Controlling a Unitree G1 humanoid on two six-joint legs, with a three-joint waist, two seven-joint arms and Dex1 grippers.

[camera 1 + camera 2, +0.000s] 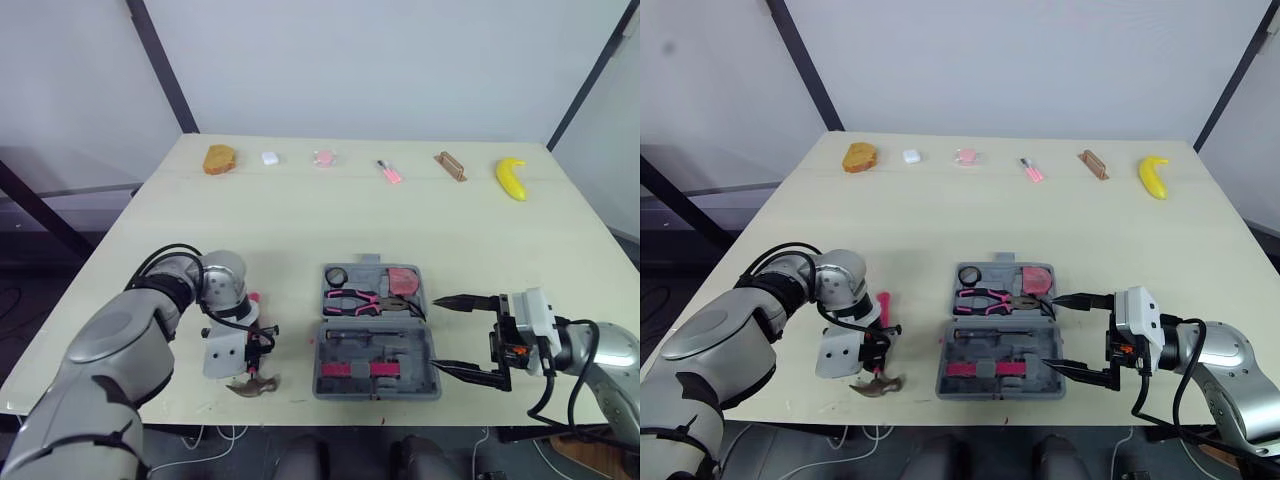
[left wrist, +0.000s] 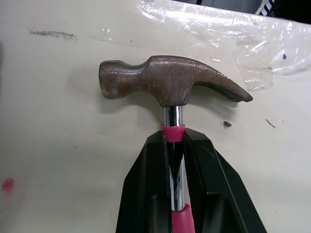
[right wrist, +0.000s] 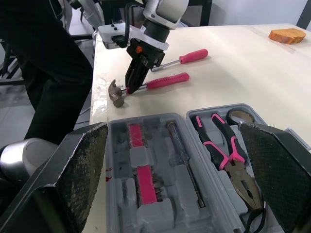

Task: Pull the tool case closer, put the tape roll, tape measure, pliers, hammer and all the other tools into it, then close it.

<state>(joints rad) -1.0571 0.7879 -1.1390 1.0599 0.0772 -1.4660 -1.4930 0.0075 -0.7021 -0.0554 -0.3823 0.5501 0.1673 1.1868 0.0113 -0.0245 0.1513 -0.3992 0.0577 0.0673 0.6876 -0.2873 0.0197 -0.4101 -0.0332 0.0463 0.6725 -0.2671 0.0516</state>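
Left wrist view shows the hammer (image 2: 165, 82) lying on the table, its brown metal head clear of the left gripper (image 2: 173, 138), whose two black fingers are closed tight on the shaft just under the head, where a pink collar meets the bare steel. From the head cameras, this hammer sits near the front edge of the table (image 1: 300, 220), to the left of the tool case (image 1: 375, 320) and apart from it. A second pink-handled tool, a screwdriver (image 3: 182, 59), lies on the table just beyond the hammer's handle. The tool case is open flat near the front edge at the middle. Its far half holds the pink-handled pliers (image 1: 365, 300), a dark ring (image 1: 336, 276) in the left corner and a reddish rounded item (image 1: 404, 280) in the right corner. Its near half holds pink blocks and a slim screwdriver (image 3: 184, 160) in a moulded slot. The right gripper (image 1: 436, 335) is at the case's right side, spread wide and holding nothing, with one fingertip by the far half and the other by the near half. Along the far edge of the table runs a row of small items, from a bread-like piece (image 1: 220, 160) on the left to a banana (image 1: 512, 178) on the right.
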